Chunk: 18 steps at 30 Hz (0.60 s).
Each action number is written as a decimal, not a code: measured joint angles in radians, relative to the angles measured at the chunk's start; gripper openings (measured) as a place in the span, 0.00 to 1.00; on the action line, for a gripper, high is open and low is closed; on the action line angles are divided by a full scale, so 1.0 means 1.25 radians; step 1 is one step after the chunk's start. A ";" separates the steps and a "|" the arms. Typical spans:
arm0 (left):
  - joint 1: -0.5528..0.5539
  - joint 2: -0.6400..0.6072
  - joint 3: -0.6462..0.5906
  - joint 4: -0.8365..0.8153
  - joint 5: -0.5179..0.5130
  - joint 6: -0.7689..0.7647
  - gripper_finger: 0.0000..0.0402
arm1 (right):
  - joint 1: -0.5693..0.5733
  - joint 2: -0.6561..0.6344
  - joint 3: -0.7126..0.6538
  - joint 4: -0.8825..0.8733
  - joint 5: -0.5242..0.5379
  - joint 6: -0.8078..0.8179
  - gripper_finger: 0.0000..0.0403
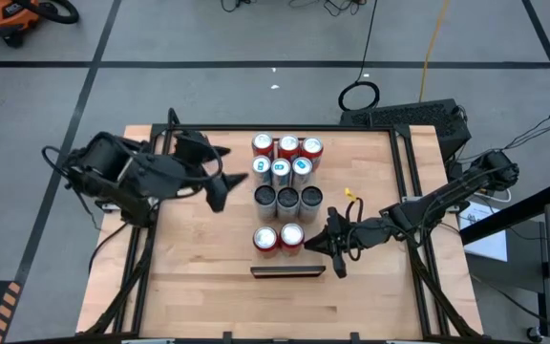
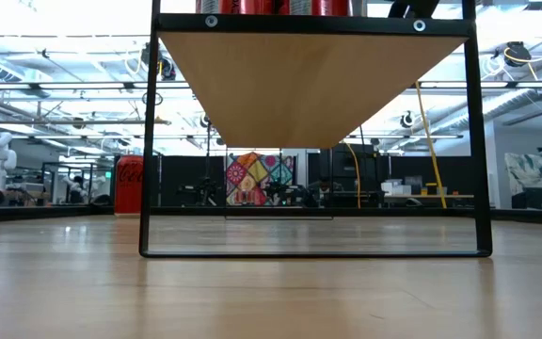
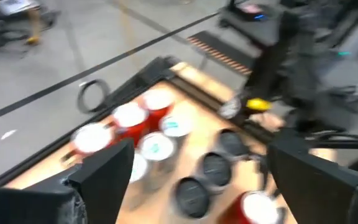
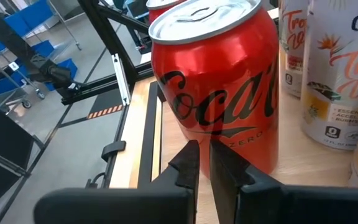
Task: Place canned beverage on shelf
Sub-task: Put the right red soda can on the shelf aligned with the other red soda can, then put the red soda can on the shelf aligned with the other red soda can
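The left gripper (image 1: 220, 186) has its jaws wide apart and holds nothing; it hangs just left of the cans on the shelf (image 1: 335, 212). The right gripper (image 4: 203, 163) has its jaws almost together, just to the right of a red can (image 4: 213, 81) that already stands on the shelf's near end. I think this can is placed, so next the right arm should back away without bumping it. Only the right wrist view shows the can's writing; the low view shows the shelf's underside (image 2: 309, 85).
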 joint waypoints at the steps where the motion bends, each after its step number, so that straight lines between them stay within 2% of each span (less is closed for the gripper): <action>1: 0.010 -0.004 0.000 -0.033 -0.005 -0.017 0.90 | 0.000 0.000 0.000 0.001 0.002 0.000 0.04; 6: 0.099 -0.014 0.000 -0.212 -0.004 -0.091 0.84 | 0.000 0.000 0.000 0.000 -0.011 0.004 0.04; 9: 0.183 -0.026 -0.025 -0.206 0.087 -0.054 0.83 | 0.001 -0.013 0.000 -0.009 -0.025 0.034 0.04; 13: 0.320 -0.030 -0.044 -0.213 0.203 -0.041 0.83 | 0.001 -0.051 0.000 -0.043 -0.084 0.082 0.04; 18: 0.477 -0.025 -0.081 -0.213 0.298 0.001 0.83 | 0.003 -0.119 0.000 -0.104 -0.121 0.143 0.04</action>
